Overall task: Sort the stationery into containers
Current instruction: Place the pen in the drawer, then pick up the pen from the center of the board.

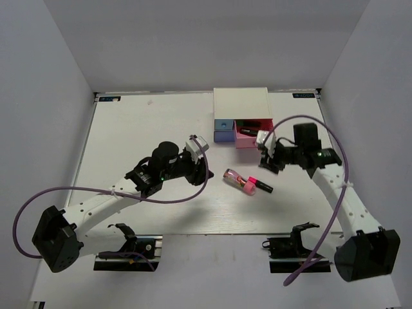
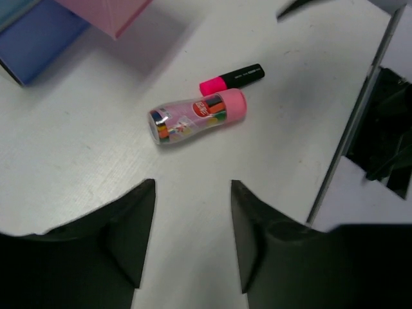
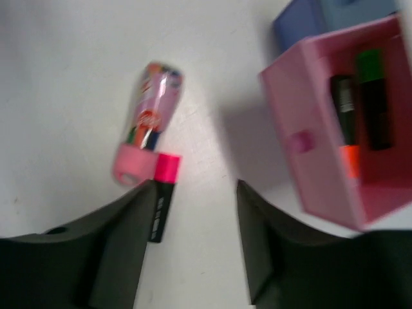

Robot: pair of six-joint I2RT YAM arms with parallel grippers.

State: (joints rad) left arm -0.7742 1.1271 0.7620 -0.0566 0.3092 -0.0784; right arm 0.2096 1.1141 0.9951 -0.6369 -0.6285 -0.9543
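Observation:
A pink-and-clear tube (image 1: 235, 179) lies on the table beside a black marker with a pink cap (image 1: 259, 187); both also show in the left wrist view, tube (image 2: 197, 117) and marker (image 2: 232, 78), and in the right wrist view, tube (image 3: 149, 121) and marker (image 3: 162, 195). The white cabinet (image 1: 241, 103) stands at the back. Its pink drawer (image 1: 252, 135) is pulled open and holds a green-capped marker (image 3: 373, 96) and an orange-capped marker (image 3: 346, 122). My left gripper (image 1: 201, 168) is open and empty, left of the tube. My right gripper (image 1: 265, 162) is open and empty, just in front of the pink drawer.
A violet-blue drawer (image 1: 223, 131) sits left of the pink one, closed. The table's near edge (image 2: 351, 122) shows in the left wrist view. Cables loop from both arms over the table's near part.

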